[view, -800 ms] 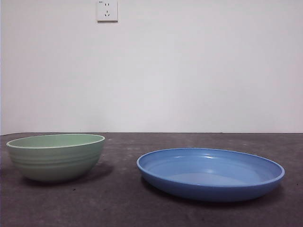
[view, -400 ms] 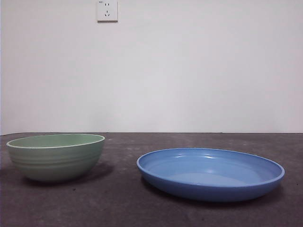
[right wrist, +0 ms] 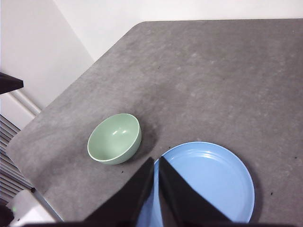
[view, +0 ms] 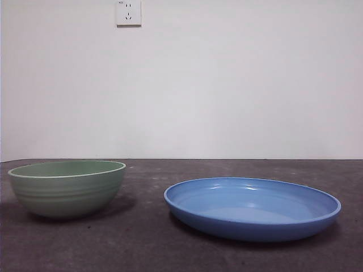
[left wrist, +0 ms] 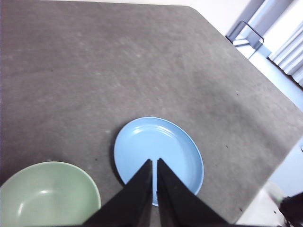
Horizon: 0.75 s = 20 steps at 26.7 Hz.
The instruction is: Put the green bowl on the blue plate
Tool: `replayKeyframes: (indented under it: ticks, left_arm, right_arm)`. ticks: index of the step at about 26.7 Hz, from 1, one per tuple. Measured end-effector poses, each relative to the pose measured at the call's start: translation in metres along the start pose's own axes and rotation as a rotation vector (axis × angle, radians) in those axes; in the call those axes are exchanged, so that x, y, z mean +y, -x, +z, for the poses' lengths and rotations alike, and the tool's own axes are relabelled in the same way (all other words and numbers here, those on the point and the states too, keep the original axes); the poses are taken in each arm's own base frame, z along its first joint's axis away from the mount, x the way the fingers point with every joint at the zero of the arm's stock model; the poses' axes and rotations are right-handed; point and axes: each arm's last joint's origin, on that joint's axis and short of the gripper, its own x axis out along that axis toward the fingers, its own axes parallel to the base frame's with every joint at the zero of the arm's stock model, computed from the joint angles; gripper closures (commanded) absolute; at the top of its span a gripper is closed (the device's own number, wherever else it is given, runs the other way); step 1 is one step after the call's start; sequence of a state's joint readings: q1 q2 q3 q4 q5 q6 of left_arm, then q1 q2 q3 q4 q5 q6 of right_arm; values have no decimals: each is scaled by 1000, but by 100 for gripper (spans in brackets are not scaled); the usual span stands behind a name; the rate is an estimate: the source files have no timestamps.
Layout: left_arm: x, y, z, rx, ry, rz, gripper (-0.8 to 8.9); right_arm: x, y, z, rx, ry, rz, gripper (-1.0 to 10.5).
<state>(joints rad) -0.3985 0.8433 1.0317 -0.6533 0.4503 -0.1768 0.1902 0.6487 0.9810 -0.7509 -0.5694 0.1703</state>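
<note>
The green bowl (view: 67, 187) stands upright and empty on the dark table at the left. The blue plate (view: 252, 207) lies empty to its right, apart from it. Neither gripper shows in the front view. My left gripper (left wrist: 154, 162) is shut and empty, high above the table, with the plate (left wrist: 142, 142) and the bowl (left wrist: 47, 194) below it. My right gripper (right wrist: 155, 161) is shut and empty, also high, over the plate's (right wrist: 213, 182) rim, with the bowl (right wrist: 115, 138) off to one side.
The dark grey table (view: 170, 249) runs back to a white wall with a socket (view: 129, 12). The table's rounded corners and edges (right wrist: 137, 26) show in both wrist views.
The bowl's side looks slightly darker now. Bowl and plate have not moved.
</note>
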Motion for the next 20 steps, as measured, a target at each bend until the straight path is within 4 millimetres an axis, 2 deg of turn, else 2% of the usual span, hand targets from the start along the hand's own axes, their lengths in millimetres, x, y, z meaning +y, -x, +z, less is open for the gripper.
replayKeyframes:
  ticks: [9,11,15,16,18,20]
  left_arm:
    - [-1,0,-11,109,31,3,758]
    - [-1,0,-13,130,38,7,625]
    - [0,0,-14,135,36,7,297]
    - [0,0,-14,134,33,7,241]
    - [0,0,-14,132,30,7,193]
    - [0,0,-14,133,25,6,188]
  right_arm:
    - [0,0,-1,5,9,-1,923]
    - [0,0,-2,18,3,-3,815]
    - [-1,0,-5,44,-12,-8,459]
    - [-1,0,-6,52,-17,-9,402]
    - [-1,0,-7,67,-27,-11,304]
    - [-1,0,-8,75,-31,-13,276]
